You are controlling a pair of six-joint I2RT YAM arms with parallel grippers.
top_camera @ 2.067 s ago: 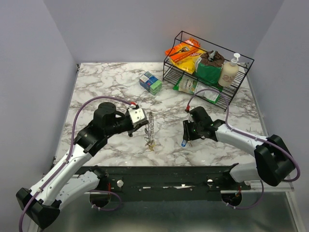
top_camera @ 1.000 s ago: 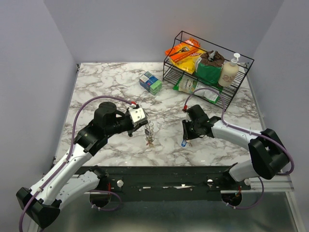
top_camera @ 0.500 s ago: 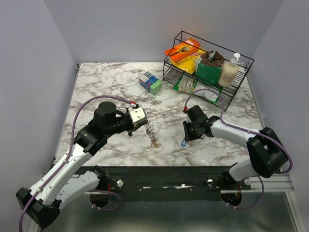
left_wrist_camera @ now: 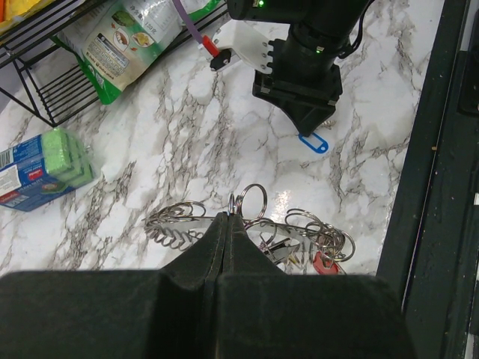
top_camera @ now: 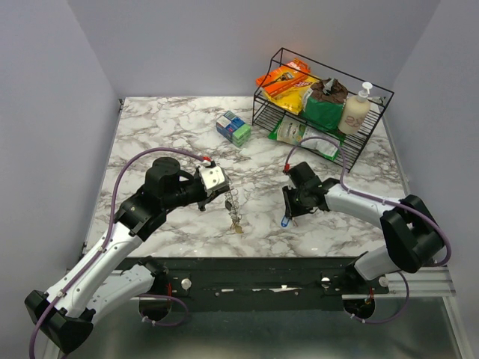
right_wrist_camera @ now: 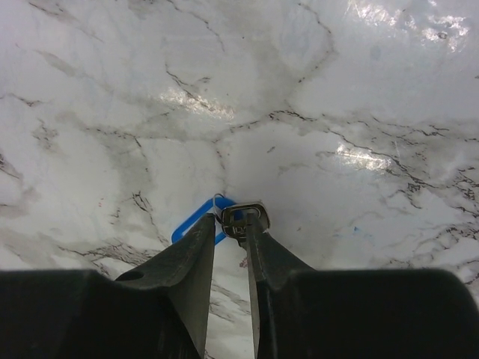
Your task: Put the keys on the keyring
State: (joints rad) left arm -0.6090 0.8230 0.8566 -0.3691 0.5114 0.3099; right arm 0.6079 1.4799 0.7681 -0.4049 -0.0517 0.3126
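My left gripper (top_camera: pixel 222 191) is shut on the keyring (top_camera: pixel 231 202), a silvery coil that hangs below it over the marble. Several small rings and keys dangle at its lower end (top_camera: pixel 237 226). In the left wrist view the coil (left_wrist_camera: pixel 174 224) spreads either side of my shut fingertips (left_wrist_camera: pixel 227 218), with a red key head (left_wrist_camera: pixel 323 262) at the right. My right gripper (top_camera: pixel 290 210) points down and is shut on a silvery key (right_wrist_camera: pixel 244 215) with a blue tag (right_wrist_camera: pixel 193 222). The tag lies on the table (top_camera: pixel 285 222). The yellow key can be made out, but the black key cannot be made out.
A black wire rack (top_camera: pixel 373 131) at the back right holds snack bags and a soap bottle (top_camera: pixel 355 109). Blue and green boxes (top_camera: pixel 234 128) lie at the back centre. A black rail (top_camera: pixel 254 265) runs along the table's near edge.
The hanging keyring has swung a little, its lower keys shifting right. My right gripper has come down slightly over the blue-tagged key.
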